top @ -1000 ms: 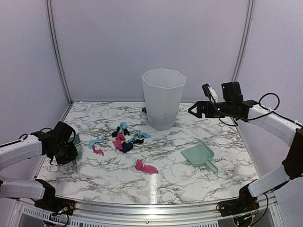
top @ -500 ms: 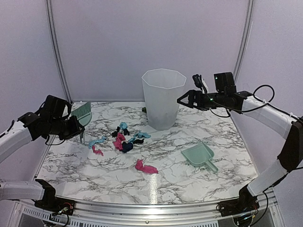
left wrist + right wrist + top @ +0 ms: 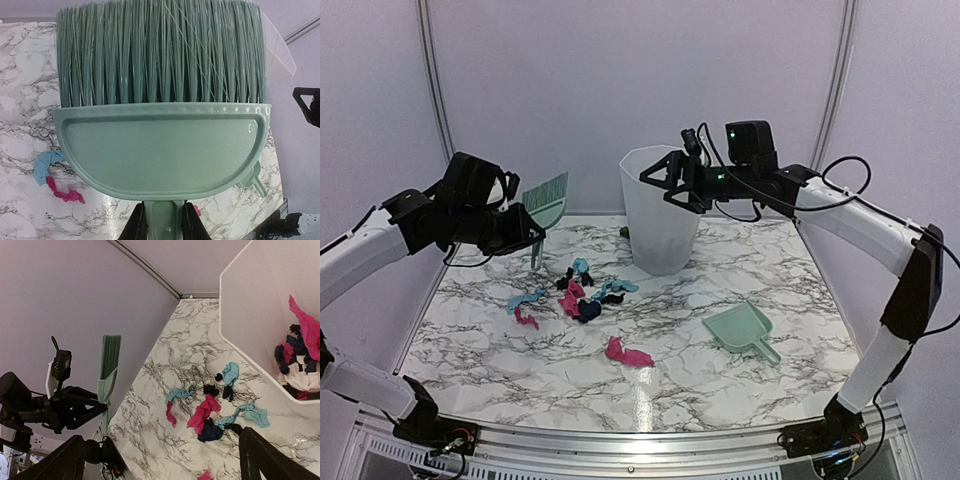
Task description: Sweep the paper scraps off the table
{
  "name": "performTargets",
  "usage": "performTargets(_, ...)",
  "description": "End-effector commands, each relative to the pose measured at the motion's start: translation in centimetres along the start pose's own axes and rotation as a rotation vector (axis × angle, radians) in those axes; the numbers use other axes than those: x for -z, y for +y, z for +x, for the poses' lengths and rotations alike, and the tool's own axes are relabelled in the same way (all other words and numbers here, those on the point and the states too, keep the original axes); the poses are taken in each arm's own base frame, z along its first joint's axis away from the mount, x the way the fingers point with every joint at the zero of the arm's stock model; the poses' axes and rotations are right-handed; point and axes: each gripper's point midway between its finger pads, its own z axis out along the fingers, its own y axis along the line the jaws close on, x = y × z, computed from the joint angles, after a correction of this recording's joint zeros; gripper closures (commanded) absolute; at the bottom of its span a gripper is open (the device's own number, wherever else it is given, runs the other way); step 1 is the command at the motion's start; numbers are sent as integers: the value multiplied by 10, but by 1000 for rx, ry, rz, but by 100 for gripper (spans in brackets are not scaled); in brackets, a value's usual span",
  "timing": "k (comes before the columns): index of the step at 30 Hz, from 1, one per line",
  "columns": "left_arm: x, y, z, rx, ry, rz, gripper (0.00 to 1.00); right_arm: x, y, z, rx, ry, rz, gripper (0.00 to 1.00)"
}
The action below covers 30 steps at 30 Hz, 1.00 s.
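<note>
Clamping the brush (image 3: 546, 200) aloft, L gripper (image 3: 162, 226) hadn't begun sweeping paper scraps (image 3: 582, 297); R gripper (image 3: 658, 182) (spread apart, empty) next needed the bin.

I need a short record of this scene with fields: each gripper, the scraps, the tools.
left gripper: shut on the brush, held in the air, bristles up
right gripper: open, empty, by the bin rim
paper scraps: clustered on the table left of the bin; one pink apart, nearer the front
dustpan: lying on the table, right side
</note>
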Motion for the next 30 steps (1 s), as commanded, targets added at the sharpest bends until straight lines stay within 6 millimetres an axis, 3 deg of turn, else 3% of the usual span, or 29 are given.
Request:
performTargets(1,3,-27,-16,-12,-24,55,87,-17,32,-17,-73,-40,-44,4)
performTargets(9,-6,-57,-23,-19,-13,99,88,-48,54,-5,-97,1,-58,8)
performTargets(19,-10,-73,-17,-26,0,116,88,-72,71,18,-83,62,-92,19)
performTargets(30,-6,-72,-12,-28,-9,105,88,-99,73,31,-86,129,-118,48)
